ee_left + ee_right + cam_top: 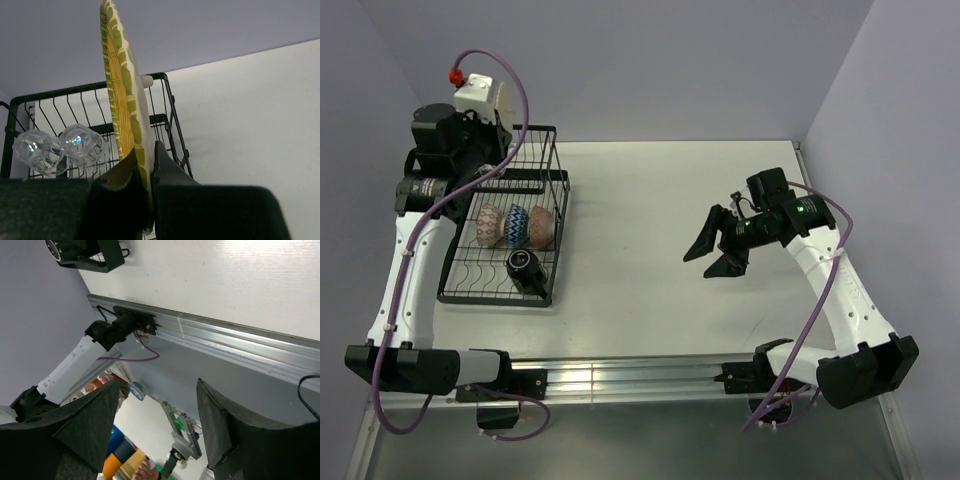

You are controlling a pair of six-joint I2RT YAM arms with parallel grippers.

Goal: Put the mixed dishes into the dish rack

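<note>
The left wrist view shows my left gripper shut on the lower rim of the yellow plate. The plate stands upright and edge-on above the black wire dish rack. Two clear glasses lie in the upper basket just left of the plate. From above, the dish rack holds three patterned bowls in a row and a dark mug at its near end. My right gripper hangs open and empty over the table's right half, far from the rack; its fingers frame nothing.
An aluminium rail runs along the table's near edge, between the two arm bases. Walls close the table at the back and on both sides. The left arm's purple cable loops above the rack.
</note>
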